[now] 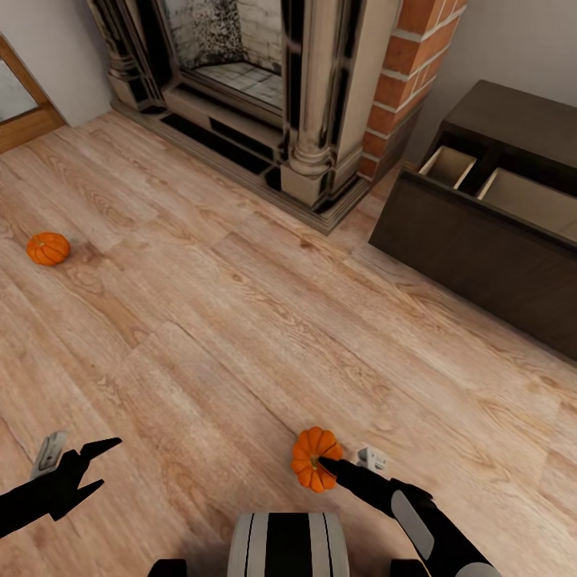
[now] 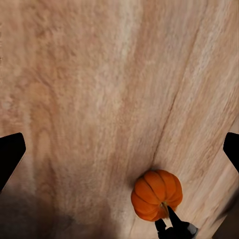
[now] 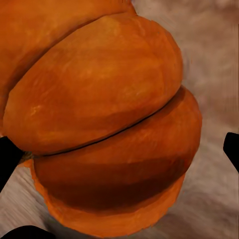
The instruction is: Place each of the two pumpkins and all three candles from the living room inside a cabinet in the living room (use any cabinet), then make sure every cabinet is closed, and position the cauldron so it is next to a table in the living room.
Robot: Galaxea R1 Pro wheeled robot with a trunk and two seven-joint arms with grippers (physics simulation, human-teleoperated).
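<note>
The near pumpkin (image 1: 315,458) sits on the wood floor (image 1: 240,320) close in front of the robot's base, a little to the right. It is squat, deeply ribbed and glossy orange, and I would judge it light, stiff-skinned and a little slippery. The ribs and rounded flanks could let a fingertip slide off, so the safest hold is probably across its widest girth, with the pads seated in two opposite grooves and kept off the sloping top and the stem.

The right tool (image 1: 324,463) is right at this pumpkin. In the head view one dark finger lies against its near-right side, and in the right wrist view the orange ribs (image 3: 104,114) sit very close, with dark fingertips showing at the frame's edges. The fingers look spread around the fruit, but whether they are pressing on it I cannot tell.

The left tool (image 1: 102,463) hangs over bare floor at near left, fingers apart and holding nothing.

A second pumpkin (image 1: 48,248) rests on the floor well away at far left. At far right the dark cabinet (image 1: 481,248) stands with a drawer pulled open and pale compartments showing inside, beside the brick-edged fireplace (image 1: 264,88).
</note>
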